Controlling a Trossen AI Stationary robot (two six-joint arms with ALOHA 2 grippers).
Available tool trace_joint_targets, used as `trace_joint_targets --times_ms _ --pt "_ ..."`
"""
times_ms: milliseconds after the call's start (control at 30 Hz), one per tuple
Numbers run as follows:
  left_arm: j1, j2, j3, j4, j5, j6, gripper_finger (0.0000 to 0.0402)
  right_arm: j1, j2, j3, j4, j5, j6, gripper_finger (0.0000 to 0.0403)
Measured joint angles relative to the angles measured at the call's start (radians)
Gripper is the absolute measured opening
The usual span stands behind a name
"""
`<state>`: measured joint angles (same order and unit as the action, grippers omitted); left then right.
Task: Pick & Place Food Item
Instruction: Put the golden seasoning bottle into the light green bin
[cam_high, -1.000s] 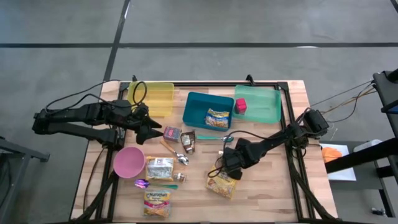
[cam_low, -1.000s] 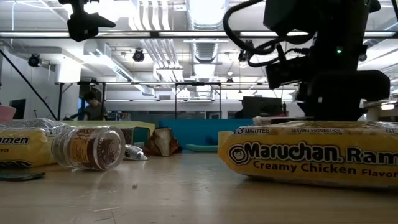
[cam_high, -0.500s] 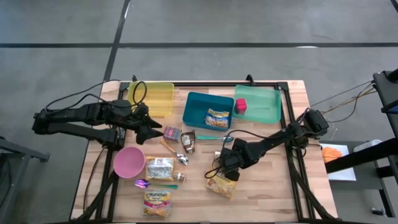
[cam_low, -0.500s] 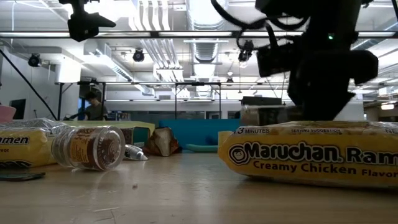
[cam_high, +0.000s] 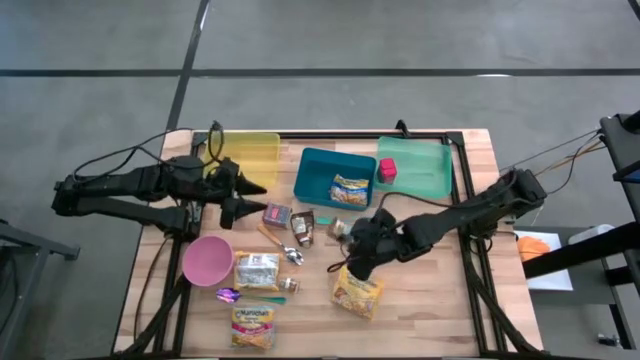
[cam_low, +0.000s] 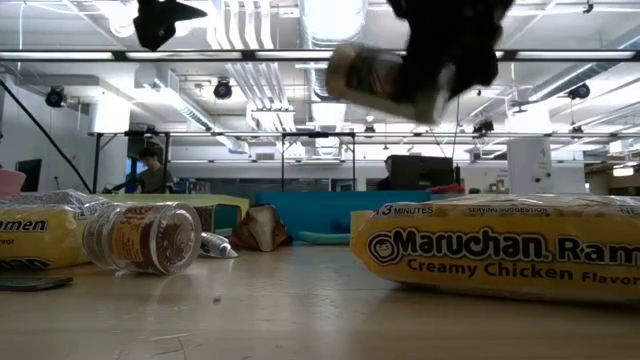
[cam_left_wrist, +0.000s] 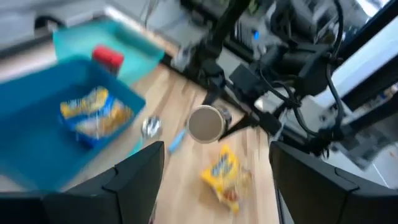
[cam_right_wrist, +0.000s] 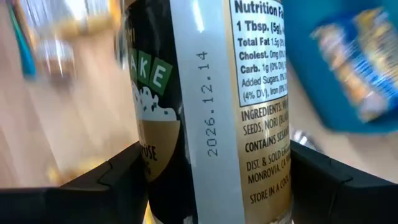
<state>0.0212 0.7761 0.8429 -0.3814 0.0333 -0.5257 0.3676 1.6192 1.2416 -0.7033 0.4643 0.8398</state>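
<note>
The right gripper (cam_high: 352, 232) is grasping a jar (cam_high: 338, 229) in mid-air over the table (cam_high: 440, 300) centre, w/ bare wood around it, just near of the blue bin (cam_high: 318, 172). In the low view the jar (cam_low: 385, 82) is hanging tilted, long axis nearly sideways, above the ramen pack (cam_low: 500, 250). Only the right wrist view is showing its label. The left gripper (cam_high: 252, 197) is hovering w/ fingers apart at the left.

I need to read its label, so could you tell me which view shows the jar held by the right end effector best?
The right wrist view: the jar fills it, label legible. The low view shows it lifted, the left wrist view blurred, and the high view tiny.
</note>
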Motion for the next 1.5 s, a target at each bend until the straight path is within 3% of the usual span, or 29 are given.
trace_joint_targets --times_ms 200,433,633,1500 --pt "0.000 0.009 0.000 0.122 -0.073 0.044 0.0297 -0.005 -0.078 0.006 0.132 0.171 0.035 0.0276" --pt "0.000 0.089 0.000 0.240 -0.079 0.066 0.0296 -0.039 -0.109 -0.014 0.377 0.269 -0.057 0.0276" --pt "0.000 0.181 0.000 0.321 -0.078 0.036 0.0296 -0.078 -0.113 -0.014 0.570 0.273 -0.199 0.0276" --pt "0.006 0.242 0.022 0.512 -0.113 -0.017 0.0296 -0.120 -0.117 -0.015 0.765 0.271 -0.319 0.0276"
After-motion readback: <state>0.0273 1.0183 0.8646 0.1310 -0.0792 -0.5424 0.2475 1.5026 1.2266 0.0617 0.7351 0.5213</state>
